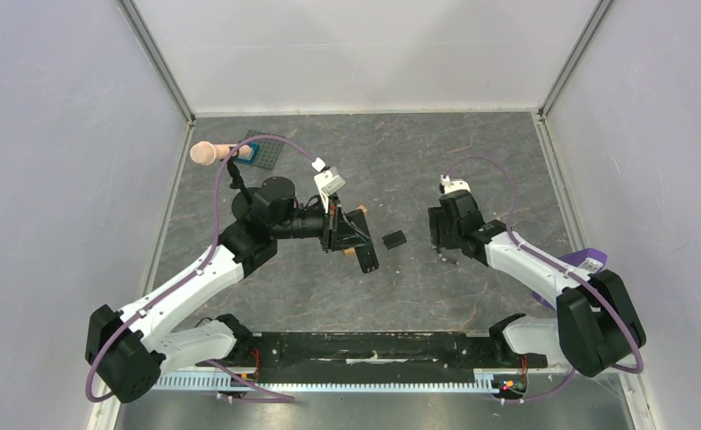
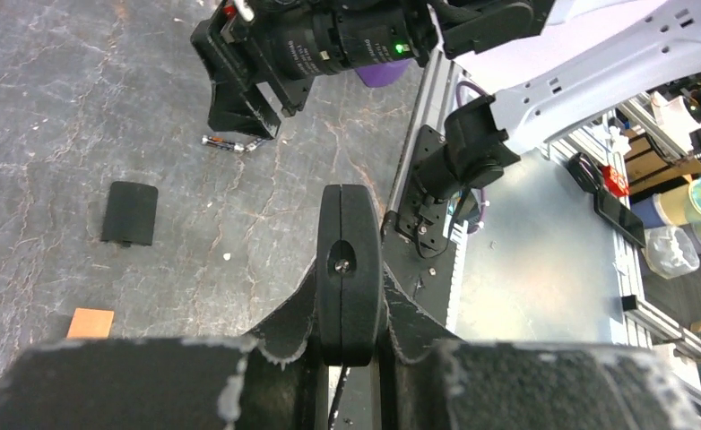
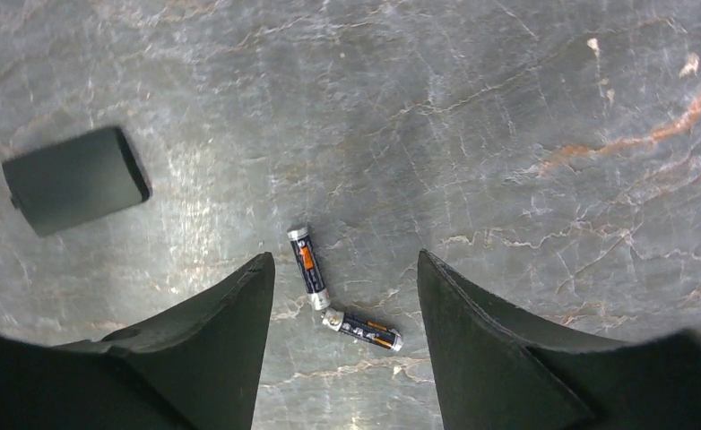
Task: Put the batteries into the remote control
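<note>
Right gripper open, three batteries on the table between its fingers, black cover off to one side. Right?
No: two batteries, not three, lie there on the table; the right wrist view shows it. The right gripper is open and the black cover lies off to one side, as you say.

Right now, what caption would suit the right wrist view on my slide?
Open jaws framing two small black-and-orange cylindrical batteries on grey marbled table.

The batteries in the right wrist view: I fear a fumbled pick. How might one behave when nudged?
The upper battery, a smooth cylinder on its side on the flat table, will probably roll if nudged. Its end sits close to the lower battery, so a push may shift both.
</note>
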Available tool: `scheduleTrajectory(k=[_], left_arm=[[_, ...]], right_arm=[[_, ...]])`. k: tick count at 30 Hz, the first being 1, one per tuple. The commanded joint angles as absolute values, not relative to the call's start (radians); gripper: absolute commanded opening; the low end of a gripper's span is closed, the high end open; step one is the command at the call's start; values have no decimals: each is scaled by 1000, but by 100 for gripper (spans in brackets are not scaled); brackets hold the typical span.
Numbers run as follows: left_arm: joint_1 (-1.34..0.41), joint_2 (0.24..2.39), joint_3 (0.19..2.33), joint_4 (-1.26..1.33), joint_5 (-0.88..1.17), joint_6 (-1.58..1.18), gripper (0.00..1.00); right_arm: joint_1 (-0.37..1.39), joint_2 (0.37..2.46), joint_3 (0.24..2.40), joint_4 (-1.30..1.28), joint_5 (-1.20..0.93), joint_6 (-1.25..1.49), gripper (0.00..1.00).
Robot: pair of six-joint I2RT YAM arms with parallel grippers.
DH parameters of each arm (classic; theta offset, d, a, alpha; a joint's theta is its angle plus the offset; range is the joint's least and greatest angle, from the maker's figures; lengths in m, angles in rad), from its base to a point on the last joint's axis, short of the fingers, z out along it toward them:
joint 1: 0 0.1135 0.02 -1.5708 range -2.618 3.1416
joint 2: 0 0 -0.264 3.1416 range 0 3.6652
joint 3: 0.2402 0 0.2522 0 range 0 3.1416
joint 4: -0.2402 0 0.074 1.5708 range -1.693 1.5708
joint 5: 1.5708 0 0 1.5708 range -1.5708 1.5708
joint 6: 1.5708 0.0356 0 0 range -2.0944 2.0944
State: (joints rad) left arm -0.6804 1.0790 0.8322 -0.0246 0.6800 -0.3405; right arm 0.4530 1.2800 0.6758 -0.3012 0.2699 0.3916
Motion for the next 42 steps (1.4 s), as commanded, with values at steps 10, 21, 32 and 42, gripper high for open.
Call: scheduleTrajectory(k=[10, 21, 32, 42], left_arm=[[-681, 1064, 910, -97, 786, -207, 2], [-681, 1068, 916, -112, 771, -202, 2], [-681, 1089, 932, -124, 762, -189, 2], [-681, 1108, 946, -144, 758, -178, 2]], right_arm=[[449, 1232, 624, -313, 57, -65, 60], [451, 1212, 550, -256, 137, -142, 57], [469, 1337, 614, -296, 175, -164, 31], [459, 1407, 674, -384, 248, -17, 41]])
